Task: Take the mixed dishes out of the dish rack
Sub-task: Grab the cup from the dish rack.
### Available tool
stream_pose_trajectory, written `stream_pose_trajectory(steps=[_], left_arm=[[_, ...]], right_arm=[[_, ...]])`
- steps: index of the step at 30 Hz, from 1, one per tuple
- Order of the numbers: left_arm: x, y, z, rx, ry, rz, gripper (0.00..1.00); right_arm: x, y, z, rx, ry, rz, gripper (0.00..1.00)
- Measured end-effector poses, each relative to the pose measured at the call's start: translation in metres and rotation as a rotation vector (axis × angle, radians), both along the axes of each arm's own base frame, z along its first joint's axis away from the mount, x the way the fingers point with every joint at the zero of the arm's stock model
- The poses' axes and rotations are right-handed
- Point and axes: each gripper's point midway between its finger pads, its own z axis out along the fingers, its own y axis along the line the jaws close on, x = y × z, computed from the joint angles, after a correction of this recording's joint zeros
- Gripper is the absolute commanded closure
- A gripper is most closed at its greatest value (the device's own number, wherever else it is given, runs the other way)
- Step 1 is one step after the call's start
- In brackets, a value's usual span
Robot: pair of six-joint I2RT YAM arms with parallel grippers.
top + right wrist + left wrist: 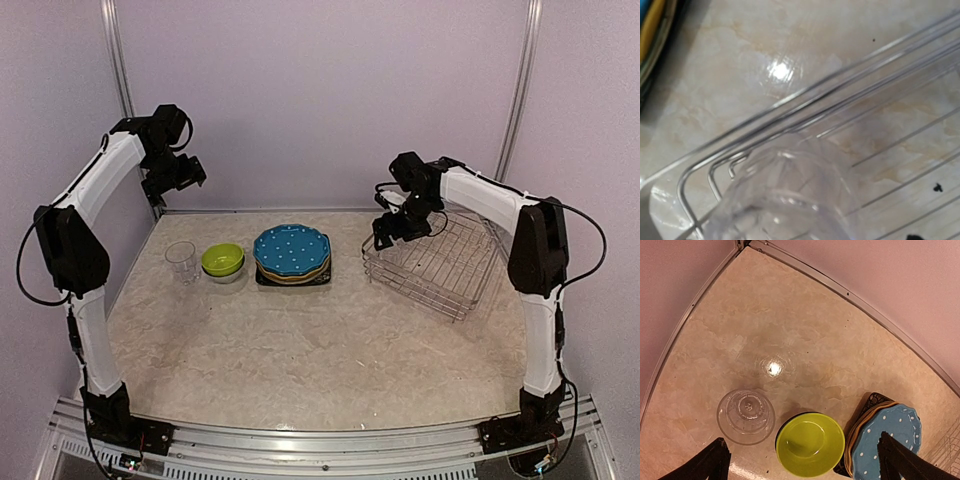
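Right gripper (392,234) hangs low over a clear glass (782,200) at the left corner of the dish rack (445,272), placed to lift it out, though I cannot tell whether its jaws grip it.

place: lab test cell | signs: plain walls (320,100); aluminium frame (300,437); bolted arms (95,335)
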Motion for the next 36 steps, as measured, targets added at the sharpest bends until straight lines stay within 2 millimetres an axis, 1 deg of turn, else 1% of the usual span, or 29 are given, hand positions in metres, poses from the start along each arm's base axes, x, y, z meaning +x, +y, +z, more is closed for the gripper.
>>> stream_pose_trajectory(steps=[9, 12, 16, 18, 20, 23, 25, 29, 32, 36], left_arm=[[0.003, -0.001, 0.002, 0.007, -0.011, -0.017, 0.01], [0.002, -0.004, 0.002, 0.019, -0.011, -0.041, 0.01], [0.005, -0.014, 0.007, 0.065, -0.019, -0.101, 0.01], [0.007, -0.021, 0.008, 0.078, -0.021, -0.136, 0.01], [0.006, -0.028, 0.004, 0.08, -0.008, -0.173, 0.01], [0.002, -0.039, -0.001, 0.077, 0.016, -0.228, 0.01], [0.0, -0.043, -0.005, 0.08, 0.027, -0.247, 0.01], [-0.007, -0.055, -0.017, 0.095, 0.064, -0.294, 0.01], [-0.011, -0.064, -0.019, 0.104, 0.073, -0.325, 0.01], [-0.014, -0.07, -0.023, 0.105, 0.086, -0.352, 0.01]], right_arm=[[0.002, -0.004, -0.021, -0.047, 0.026, -0.001, 0.23], [0.003, -0.005, -0.025, -0.06, 0.029, 0.004, 0.34], [0.005, -0.006, -0.025, -0.068, 0.018, 0.01, 0.49], [0.006, -0.005, -0.026, -0.065, 0.013, 0.008, 0.54], [0.006, -0.005, -0.025, -0.062, 0.008, 0.009, 0.58], [0.005, -0.005, -0.025, -0.061, 0.005, 0.011, 0.63], [0.005, -0.005, -0.025, -0.062, 0.005, 0.013, 0.64], [0.005, -0.005, -0.024, -0.062, 0.004, 0.017, 0.67], [0.004, -0.006, -0.024, -0.063, 0.01, 0.018, 0.7], [0.0, -0.007, -0.021, -0.067, 0.017, 0.018, 0.72]])
